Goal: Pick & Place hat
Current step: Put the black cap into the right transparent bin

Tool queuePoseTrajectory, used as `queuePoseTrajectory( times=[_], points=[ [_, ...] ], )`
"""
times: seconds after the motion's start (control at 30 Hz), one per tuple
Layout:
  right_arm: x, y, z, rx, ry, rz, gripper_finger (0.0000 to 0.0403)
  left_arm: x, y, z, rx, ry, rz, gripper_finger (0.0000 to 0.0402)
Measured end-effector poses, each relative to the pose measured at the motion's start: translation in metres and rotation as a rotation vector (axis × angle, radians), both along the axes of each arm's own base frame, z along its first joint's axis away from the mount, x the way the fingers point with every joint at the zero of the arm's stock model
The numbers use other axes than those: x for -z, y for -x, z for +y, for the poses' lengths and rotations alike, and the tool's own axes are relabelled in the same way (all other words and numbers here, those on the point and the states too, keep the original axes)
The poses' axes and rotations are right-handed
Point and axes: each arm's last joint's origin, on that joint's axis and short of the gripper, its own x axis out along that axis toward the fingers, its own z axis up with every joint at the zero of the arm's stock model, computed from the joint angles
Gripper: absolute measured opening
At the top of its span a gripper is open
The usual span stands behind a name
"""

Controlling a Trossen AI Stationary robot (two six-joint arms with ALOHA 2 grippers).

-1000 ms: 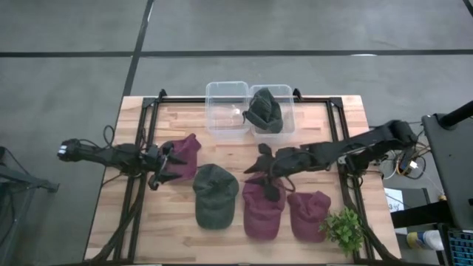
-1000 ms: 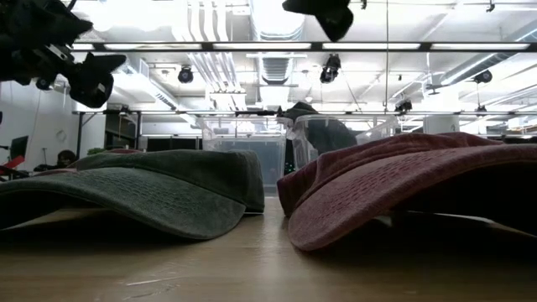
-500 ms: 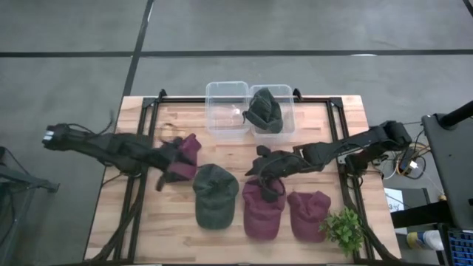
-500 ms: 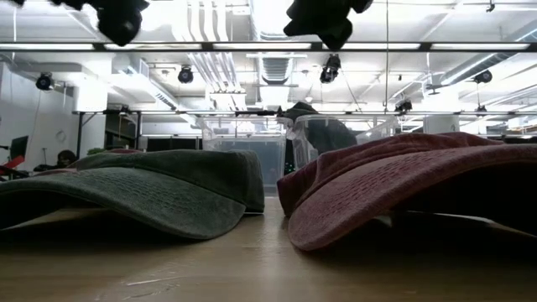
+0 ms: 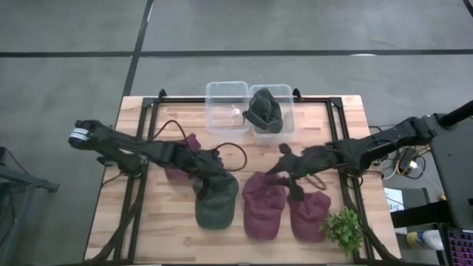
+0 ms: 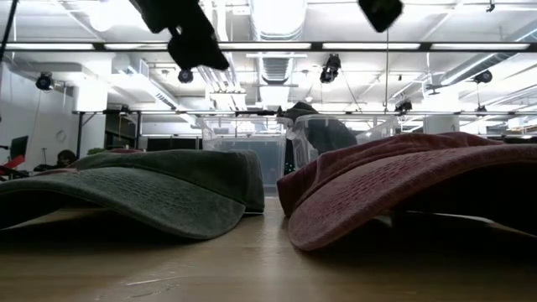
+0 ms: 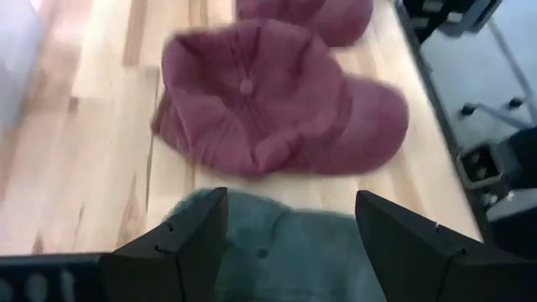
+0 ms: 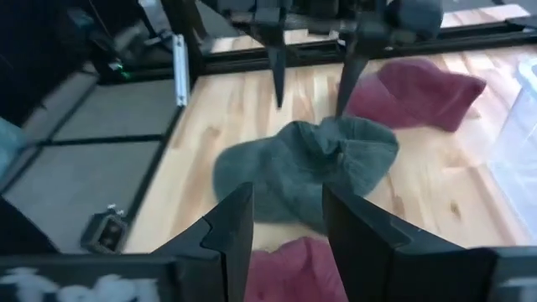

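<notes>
Left claw [image 5: 219,171] moved over green hat [image 5: 214,198], spread wide; right claw [image 5: 290,177] partly open, empty.

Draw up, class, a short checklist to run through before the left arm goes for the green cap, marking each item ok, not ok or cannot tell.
1. Left gripper fingers apart: ok.
2. Left gripper above the green cap: ok; the left wrist view shows the cap between its fingers.
3. Green cap free of neighbours: ok; the maroon cap lies beside it, apart.
4. Right gripper out of the way: ok; it hangs over the maroon caps, holding nothing.
5. Empty bin ready to take a cap: ok.
6. Height above the green cap: cannot tell.
</notes>
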Motion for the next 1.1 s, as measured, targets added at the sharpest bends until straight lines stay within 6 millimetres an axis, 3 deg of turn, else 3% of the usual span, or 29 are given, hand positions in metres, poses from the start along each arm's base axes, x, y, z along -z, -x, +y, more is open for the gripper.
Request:
queuePoseTrajectory(
  times=[0.17, 0.37, 0.7, 1.1],
  points=[
    [0.005, 0.03, -0.003, -0.006, -0.075, -0.083, 0.013, 0.014, -0.007, -0.001, -0.056, 0.044, 0.083, 0.0255],
    [0.012, 0.047, -0.007, -0.007, -0.108, -0.119, 0.0134, 0.022, -0.01, -0.002, -0.149, 0.116, 0.139, 0.0255],
    [0.019, 0.044, -0.006, -0.005, -0.098, -0.087, 0.013, 0.044, -0.031, -0.005, -0.211, 0.059, 0.204, 0.0255],
    [0.023, 0.04, -0.004, 0.005, -0.114, -0.059, 0.0136, 0.062, -0.06, -0.008, -0.037, -0.144, 0.252, 0.0255]
  ],
)
